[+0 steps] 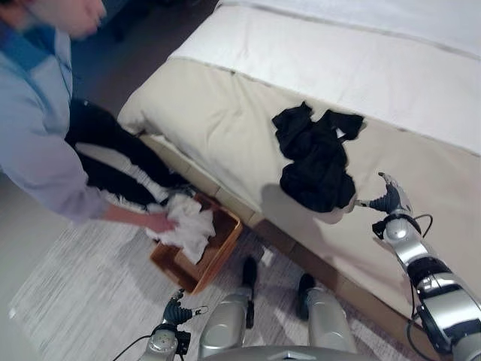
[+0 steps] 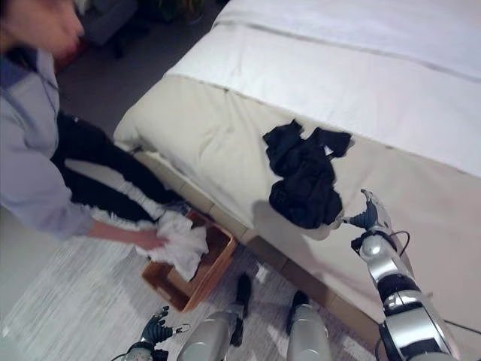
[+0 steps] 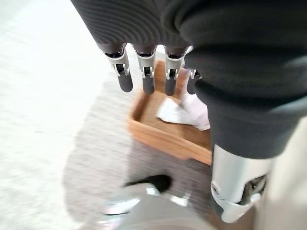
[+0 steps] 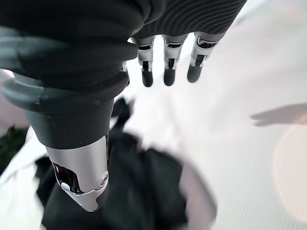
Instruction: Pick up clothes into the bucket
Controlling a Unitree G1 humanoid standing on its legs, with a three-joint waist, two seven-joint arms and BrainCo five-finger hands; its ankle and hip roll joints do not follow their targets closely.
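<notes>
Black crumpled clothes [image 1: 316,158] lie on the beige bed [image 1: 225,120]; my right hand [image 1: 388,197] hovers just beside them, fingers [image 4: 168,72] straight, empty.

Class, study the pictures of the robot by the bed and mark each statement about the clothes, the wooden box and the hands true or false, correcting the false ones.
1. The black garment lies crumpled on the bed. True.
2. The right hand grips the black garment. False: it hovers beside the garment's edge with straight fingers, holding nothing.
3. A person's hand rests on the white cloth at the wooden box. True.
4. The wooden box stands on the bed. False: it stands on the floor beside the bed.
5. The left hand carries a white cloth. False: its fingers are straight and empty, above the box.
</notes>
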